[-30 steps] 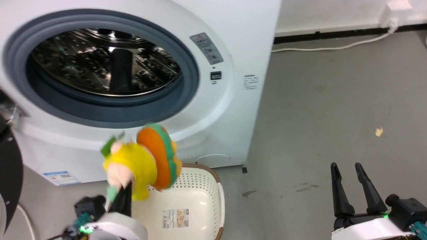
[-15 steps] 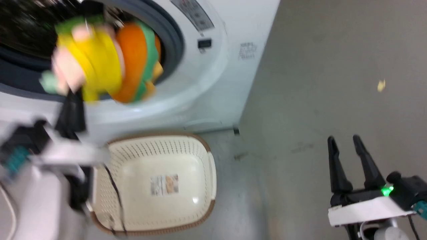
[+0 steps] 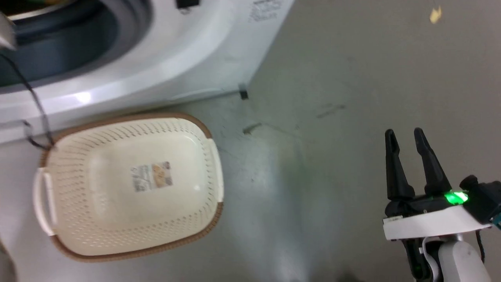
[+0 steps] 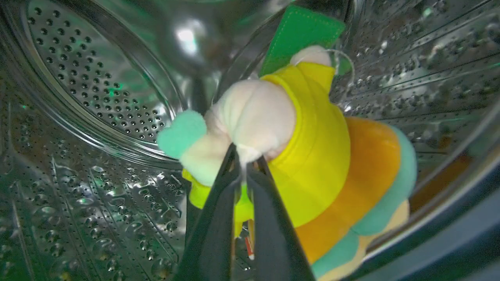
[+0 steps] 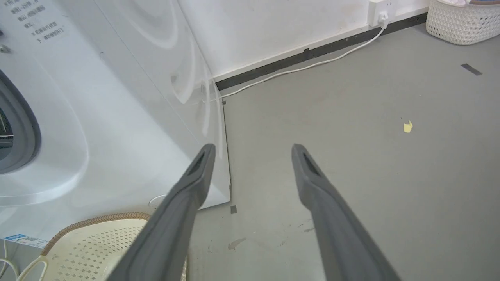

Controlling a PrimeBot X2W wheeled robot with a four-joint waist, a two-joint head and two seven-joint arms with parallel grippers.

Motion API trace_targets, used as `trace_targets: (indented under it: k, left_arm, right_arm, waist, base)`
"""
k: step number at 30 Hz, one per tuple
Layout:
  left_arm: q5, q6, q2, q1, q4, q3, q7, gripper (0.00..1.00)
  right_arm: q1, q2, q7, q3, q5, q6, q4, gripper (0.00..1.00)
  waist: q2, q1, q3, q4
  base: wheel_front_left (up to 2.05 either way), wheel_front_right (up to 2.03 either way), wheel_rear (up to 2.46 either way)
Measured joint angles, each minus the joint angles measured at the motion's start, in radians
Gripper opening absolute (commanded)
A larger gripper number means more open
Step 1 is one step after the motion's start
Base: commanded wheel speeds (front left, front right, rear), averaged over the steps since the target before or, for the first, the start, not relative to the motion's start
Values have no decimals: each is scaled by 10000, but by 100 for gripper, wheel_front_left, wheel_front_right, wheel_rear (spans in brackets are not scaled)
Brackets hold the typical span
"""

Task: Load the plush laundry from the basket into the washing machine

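Head, right wrist views both on basket [image 3: 117, 239]; left wrist inside washing machine [image 4: 97, 97].

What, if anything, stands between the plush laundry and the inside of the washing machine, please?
Nothing visible does: the plush laundry, pinched in the shut left end effector, already hangs inside the steel drum of the washing machine.

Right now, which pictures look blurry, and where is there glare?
Head view: slightly soft, a glare spot on the washing machine. Left wrist view: the drum curves fish-eye, with bright glints; plush laundry sharp. Right wrist view: crisp floor, even light.
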Motion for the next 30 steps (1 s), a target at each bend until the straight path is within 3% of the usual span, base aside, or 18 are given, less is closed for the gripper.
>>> trace_targets:
  k: [8, 17, 18, 19, 24, 30]
  left_arm:
    - [786, -82, 1049, -2086, 2228, -658, 1118, 0]
    - [1016, -171, 1312, -2341, 4006, -1321, 1012, 0]
    - [1016, -171, 1312, -2341, 4006, -1321, 1012, 24]
    - [993, -171, 1223, -2334, 4255, -1384, 740, 100]
    - [842, -171, 897, -2194, 4669, -1484, -105, 100]
    - [245, -171, -61, -585, 5189, -1484, -2057, 100]
  right_arm:
    - [-291, 0, 0, 234, 286, 0, 25, 100]
    - [-459, 0, 0, 88, 336, 0, 92, 100]
    - [-459, 0, 0, 88, 336, 0, 92, 100]
    - [-500, 0, 0, 25, 257, 0, 119, 100]
    - [-500, 0, 0, -173, 29, 0, 144, 100]
    - [-21, 0, 0, -650, -552, 0, 228, 100]
  waist:
    - [0, -1, 833, -675]
    - [0, -2, 863, -699]
    - [0, -2, 863, -699]
    - [0, -1, 735, -637]
    - [0, -2, 294, -490]
    - [0, -5, -1034, -147]
  base:
    - [0, 0, 0]
    - [0, 0, 0]
    - [0, 0, 0]
    - [0, 0, 0]
    - [0, 0, 0]
    - [0, 0, 0]
